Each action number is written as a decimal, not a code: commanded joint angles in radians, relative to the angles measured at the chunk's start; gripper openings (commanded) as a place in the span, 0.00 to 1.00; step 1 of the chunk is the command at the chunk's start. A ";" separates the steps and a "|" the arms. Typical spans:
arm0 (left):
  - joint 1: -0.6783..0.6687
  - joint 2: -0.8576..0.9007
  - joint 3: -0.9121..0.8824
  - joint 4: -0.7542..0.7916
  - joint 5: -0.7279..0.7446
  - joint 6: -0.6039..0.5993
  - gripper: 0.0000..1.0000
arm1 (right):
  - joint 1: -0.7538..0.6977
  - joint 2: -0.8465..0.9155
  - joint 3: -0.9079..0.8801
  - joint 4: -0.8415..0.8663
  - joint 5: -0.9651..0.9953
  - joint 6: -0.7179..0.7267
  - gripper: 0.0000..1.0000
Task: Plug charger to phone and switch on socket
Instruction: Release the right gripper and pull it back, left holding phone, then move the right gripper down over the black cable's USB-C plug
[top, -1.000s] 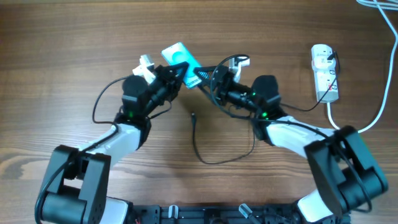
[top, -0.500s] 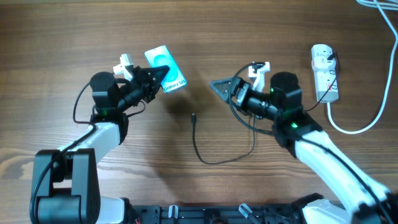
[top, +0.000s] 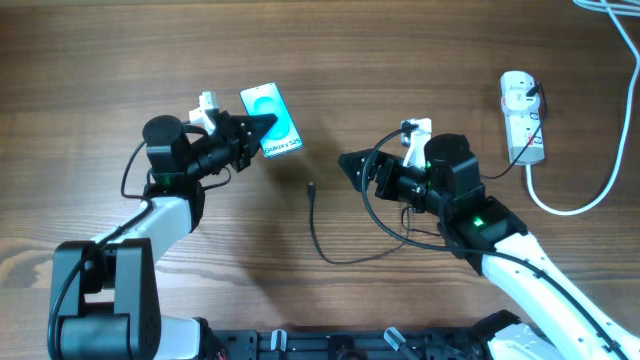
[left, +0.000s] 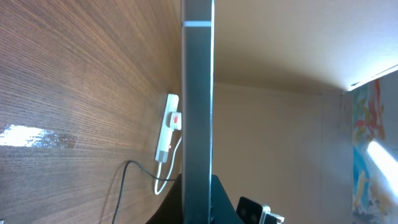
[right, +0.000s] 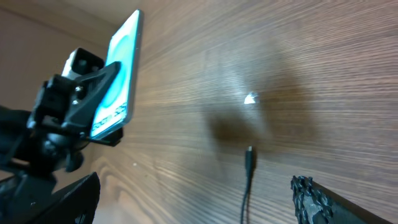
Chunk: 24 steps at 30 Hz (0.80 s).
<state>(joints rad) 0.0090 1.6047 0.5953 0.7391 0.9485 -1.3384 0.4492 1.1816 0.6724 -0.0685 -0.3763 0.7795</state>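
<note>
My left gripper (top: 252, 132) is shut on the phone (top: 272, 120) and holds it above the table, turquoise screen up. In the left wrist view the phone (left: 198, 106) shows edge-on between the jaws (left: 198, 202). The phone also shows in the right wrist view (right: 121, 74). The charger's black cable (top: 335, 256) lies on the table, its connector tip (top: 311, 186) free. My right gripper (top: 350, 166) is open and empty, just right of that tip. The connector (right: 249, 155) lies ahead between its spread fingers (right: 193, 202). The white socket (top: 522, 118) lies at the far right, black plug in.
A thick white cord (top: 598, 190) runs from the socket round the table's right edge. The socket also shows in the left wrist view (left: 168, 127), with cord below it. The table is bare brown wood (top: 120, 60).
A second ago both grippers met at the phone. The left one has drawn it back to the left, and the right one, already open, has backed away and moved down-right toward the cable tip.
</note>
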 joint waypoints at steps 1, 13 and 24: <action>-0.023 -0.007 0.029 0.008 0.027 -0.060 0.04 | 0.004 -0.009 0.002 -0.019 0.066 -0.028 1.00; -0.139 0.076 0.242 -0.126 0.029 -0.171 0.04 | 0.004 -0.009 0.002 -0.212 0.133 -0.123 1.00; -0.194 0.225 0.373 -0.217 0.029 -0.245 0.04 | 0.029 -0.009 0.002 -0.233 0.165 -0.232 0.95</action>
<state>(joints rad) -0.1791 1.8061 0.9310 0.5156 0.9565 -1.5639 0.4507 1.1812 0.6724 -0.3035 -0.2558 0.6197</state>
